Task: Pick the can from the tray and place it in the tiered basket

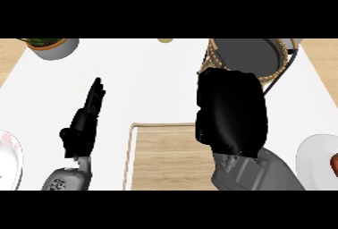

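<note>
My right hand (231,112) hangs high over the counter, its back towards the view, between the wooden tray (158,156) and the tiered basket (247,53). Its fingers are curled into a compact block, and the can is hidden inside them. The bare wood of the tray that shows holds no can. The basket stands at the back right, with a dark grey round top tier, a woven rim and a black wire frame; the hand's upper edge overlaps its near rim. My left hand (82,127) rests open at the left, fingers pointing away.
A grey pot with a plant (51,44) stands at the back left corner. One white plate (8,159) lies at the left edge. Another white plate (317,156) at the right edge carries something red (334,163).
</note>
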Controlling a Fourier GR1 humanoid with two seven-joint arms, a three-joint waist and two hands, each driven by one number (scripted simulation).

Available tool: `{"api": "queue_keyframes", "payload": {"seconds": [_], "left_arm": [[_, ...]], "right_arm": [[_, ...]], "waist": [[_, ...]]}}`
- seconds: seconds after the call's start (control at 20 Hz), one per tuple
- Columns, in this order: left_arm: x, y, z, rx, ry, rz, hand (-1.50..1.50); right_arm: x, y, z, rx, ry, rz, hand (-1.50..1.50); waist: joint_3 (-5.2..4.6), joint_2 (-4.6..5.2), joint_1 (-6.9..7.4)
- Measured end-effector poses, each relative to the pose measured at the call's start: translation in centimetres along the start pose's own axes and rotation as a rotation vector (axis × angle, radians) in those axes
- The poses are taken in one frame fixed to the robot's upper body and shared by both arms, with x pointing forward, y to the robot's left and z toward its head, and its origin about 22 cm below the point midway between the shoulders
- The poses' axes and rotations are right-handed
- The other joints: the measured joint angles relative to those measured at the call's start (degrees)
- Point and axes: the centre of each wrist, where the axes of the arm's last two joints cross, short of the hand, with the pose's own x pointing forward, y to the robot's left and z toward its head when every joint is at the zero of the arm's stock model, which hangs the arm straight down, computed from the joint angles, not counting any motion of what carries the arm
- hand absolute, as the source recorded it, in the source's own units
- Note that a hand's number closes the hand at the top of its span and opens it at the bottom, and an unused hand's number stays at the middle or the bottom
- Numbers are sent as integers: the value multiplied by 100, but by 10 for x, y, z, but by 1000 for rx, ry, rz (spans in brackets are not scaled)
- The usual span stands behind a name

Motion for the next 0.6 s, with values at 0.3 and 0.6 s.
{"api": "queue_keyframes", "payload": {"seconds": [0.3,0.6], "left_arm": [[3,1,-6,-5,-11,0,0],[2,-6,-5,-23,-10,4,0]], "right_arm": [[-11,-44,-13,-36,30,-94,150],[-10,-64,-43,-9,77,-167,150]], "waist": [[1,18,46],[4,48,113]]}}
